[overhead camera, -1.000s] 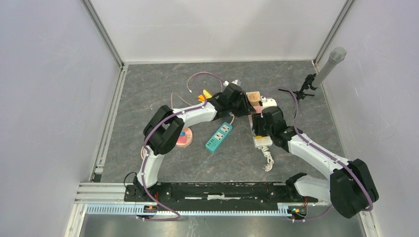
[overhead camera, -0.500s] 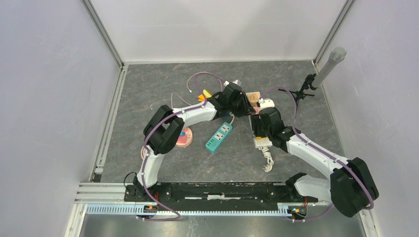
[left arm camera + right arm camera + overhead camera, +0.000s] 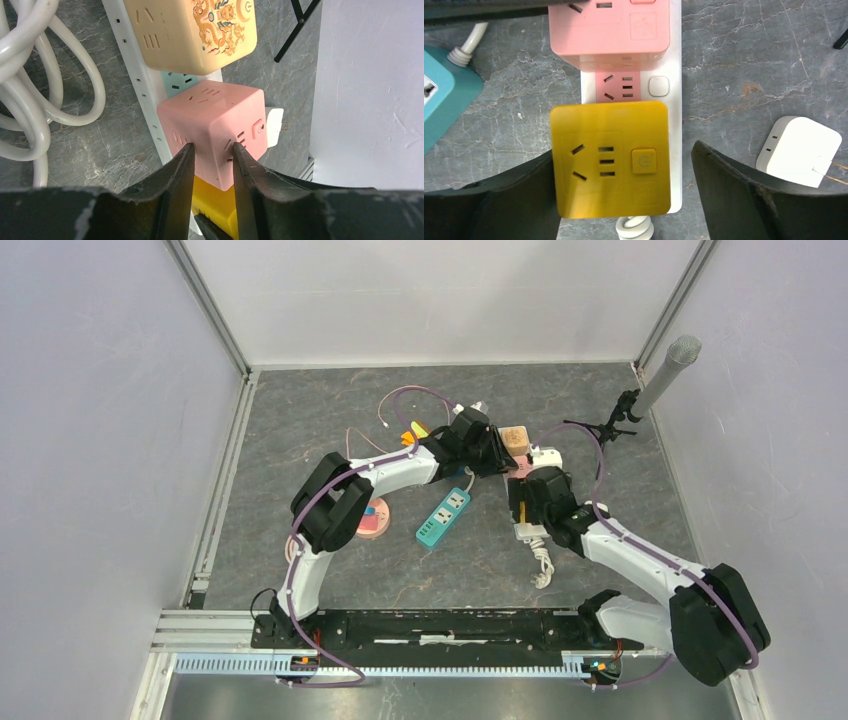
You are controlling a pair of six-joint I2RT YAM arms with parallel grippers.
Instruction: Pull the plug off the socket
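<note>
A white power strip (image 3: 671, 90) lies on the table with three cube plugs in it: beige (image 3: 192, 35), pink (image 3: 210, 120) and yellow (image 3: 610, 159). My left gripper (image 3: 211, 147) is part open at the near corner of the pink cube (image 3: 609, 30). My right gripper (image 3: 624, 150) is open wide over the yellow cube. Its left finger sits against the cube's side, and its right finger stands well clear of the strip. In the top view both grippers (image 3: 500, 455) (image 3: 530, 505) meet over the strip, hiding most of it.
A loose white adapter (image 3: 799, 150) lies right of the strip. A teal power strip (image 3: 444, 517) lies to the left, and coiled white cable (image 3: 30, 100) beside the strip. A microphone stand (image 3: 668, 375) is at the back right. A pink disc (image 3: 373, 518) rests near the left arm.
My right gripper's jaws have spread much wider, and the arm has drawn slightly toward the near edge. The left gripper has stayed at the pink cube.
</note>
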